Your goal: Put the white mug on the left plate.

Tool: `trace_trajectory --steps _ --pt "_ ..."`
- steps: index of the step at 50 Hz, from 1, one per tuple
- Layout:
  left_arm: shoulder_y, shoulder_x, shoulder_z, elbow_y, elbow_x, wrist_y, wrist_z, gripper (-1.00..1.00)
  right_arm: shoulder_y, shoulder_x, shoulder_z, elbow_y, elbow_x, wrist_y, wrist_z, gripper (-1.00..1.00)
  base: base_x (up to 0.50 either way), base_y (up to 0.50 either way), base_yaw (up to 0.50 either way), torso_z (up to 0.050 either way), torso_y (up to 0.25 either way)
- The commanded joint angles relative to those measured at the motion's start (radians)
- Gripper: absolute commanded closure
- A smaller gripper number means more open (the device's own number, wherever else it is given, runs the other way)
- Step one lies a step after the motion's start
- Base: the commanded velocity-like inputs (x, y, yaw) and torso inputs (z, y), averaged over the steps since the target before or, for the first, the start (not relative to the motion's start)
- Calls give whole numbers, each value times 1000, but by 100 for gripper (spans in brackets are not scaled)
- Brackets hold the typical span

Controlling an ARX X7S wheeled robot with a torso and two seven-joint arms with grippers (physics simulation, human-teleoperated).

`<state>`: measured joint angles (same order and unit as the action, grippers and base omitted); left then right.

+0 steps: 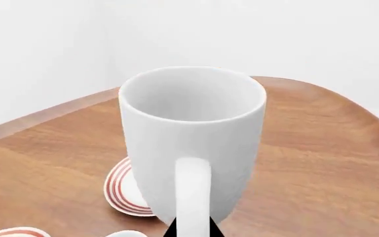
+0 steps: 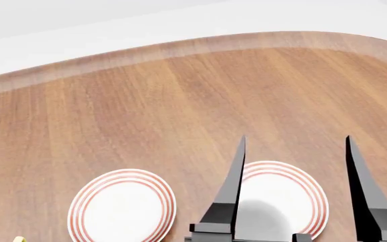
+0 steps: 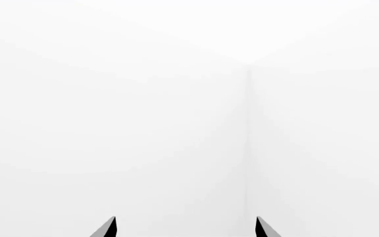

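While left gripper (image 1: 193, 232) pinches its handle, white mug (image 1: 193, 143) hangs upright.

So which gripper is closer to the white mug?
Left. The left gripper sits right at the white mug's handle; the right gripper is open, facing a blank wall, no mug in view.

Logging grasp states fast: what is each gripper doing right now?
Left gripper: shut on the white mug by its handle.
Right gripper: open, holding nothing.
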<state>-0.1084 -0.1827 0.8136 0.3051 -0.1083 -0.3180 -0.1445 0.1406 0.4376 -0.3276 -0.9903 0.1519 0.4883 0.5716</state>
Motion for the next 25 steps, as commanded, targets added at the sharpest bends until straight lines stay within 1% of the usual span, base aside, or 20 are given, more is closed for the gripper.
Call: trace_trajectory --steps 1,20,25 --pt "-49 25 -73 24 -34 -20 21 100 8 -13 14 -2 -8 7 -20 -100 0 0 0 0 0" --pt "-142 22 -194 32 -116 -77 4 100 10 -5 7 4 -2 -2 -11 -100 0 0 0 0 0" --pt "-181 24 -242 17 -145 -92 -3 100 10 -3 6 5 0 -3 -9 -100 0 0 0 0 0"
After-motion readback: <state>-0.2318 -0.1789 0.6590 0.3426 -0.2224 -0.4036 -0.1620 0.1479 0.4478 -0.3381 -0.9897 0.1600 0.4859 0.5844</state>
